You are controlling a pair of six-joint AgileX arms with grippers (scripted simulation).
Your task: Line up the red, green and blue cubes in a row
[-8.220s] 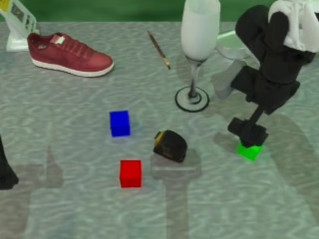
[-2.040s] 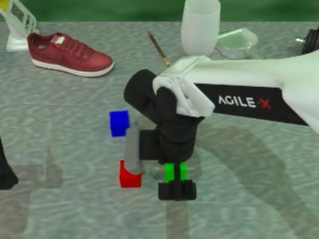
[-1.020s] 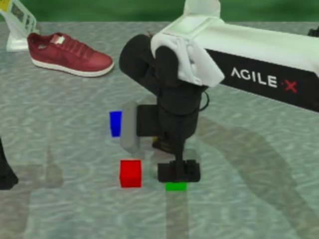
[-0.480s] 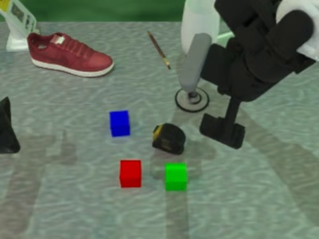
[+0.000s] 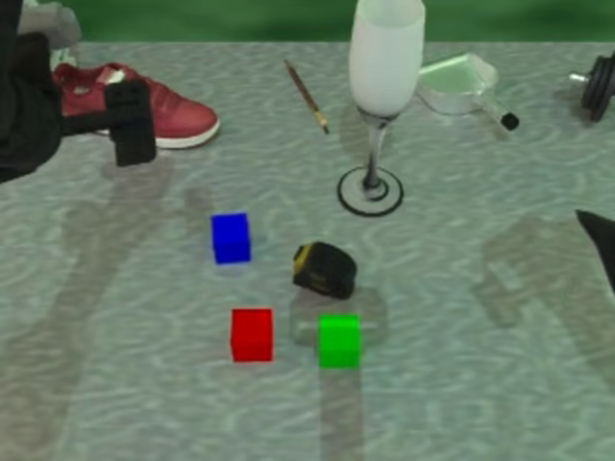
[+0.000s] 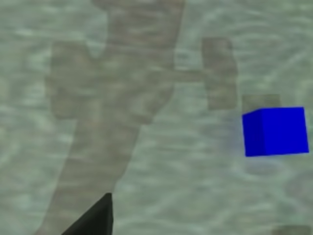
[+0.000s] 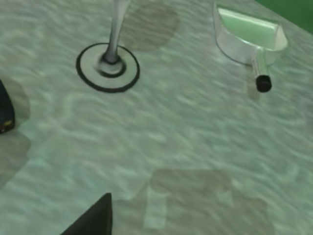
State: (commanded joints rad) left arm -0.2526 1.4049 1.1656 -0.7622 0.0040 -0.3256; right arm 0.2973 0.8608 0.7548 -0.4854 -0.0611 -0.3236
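Red and green are already paired: the small bright red cube and the small bright green cube sit near each other toward the near edge of the table, apart and roughly level; the deep blue cube rests farther back, just behind the red one and out of line; the left gripper hangs high at the table's left over the dark red sneaker, holding nothing, though how wide its fingers stand I cannot tell; the right arm shows only as a dark tip at the right edge. Likely trouble: the rounded black-and-yellow tape measure lies close behind the green cube, so a descent on the blue cube or its carry toward the row could clip it or knock the red cube askew. Half a second ago the right arm loomed by the tall wine glass; it has since withdrawn, while the left arm has swung inward from the edge.
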